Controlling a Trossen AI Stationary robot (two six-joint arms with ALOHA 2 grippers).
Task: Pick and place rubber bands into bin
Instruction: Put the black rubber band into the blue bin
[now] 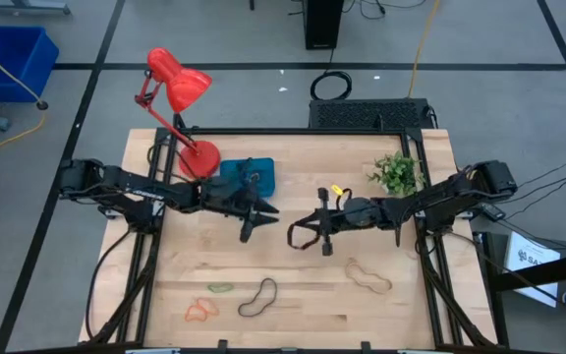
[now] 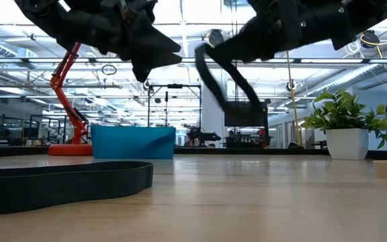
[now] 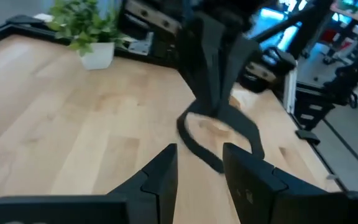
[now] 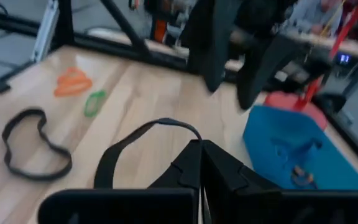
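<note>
My right gripper (image 1: 324,224) hovers over the table's middle, shut on a wide black rubber band (image 1: 301,234), which also shows in the right wrist view (image 4: 114,155). My left gripper (image 1: 256,218) hangs open and empty just left of it, in front of the teal bin (image 1: 255,175). The bin rests flat on the table beside the red lamp's base; a blue and an orange band lie inside it (image 4: 294,158). Loose bands lie flat near the front edge: tan (image 1: 368,278), black (image 1: 258,298), green (image 1: 220,288), orange (image 1: 200,312). My right gripper pinches one spot of the black band's loop (image 4: 190,135) between its two shut fingers. The fingers come from the table's right, slanting a little down. The band is lifted clear of the table and hangs as an open loop below and ahead of the fingertips (image 2: 232,87).
A red desk lamp (image 1: 178,93) stands at the far left, its base (image 1: 200,157) next to the bin. A potted plant (image 1: 396,173) stands at the far right. The loose black band lies close to the low camera (image 2: 59,181). Bare wood lies between the grippers and the loose bands.
</note>
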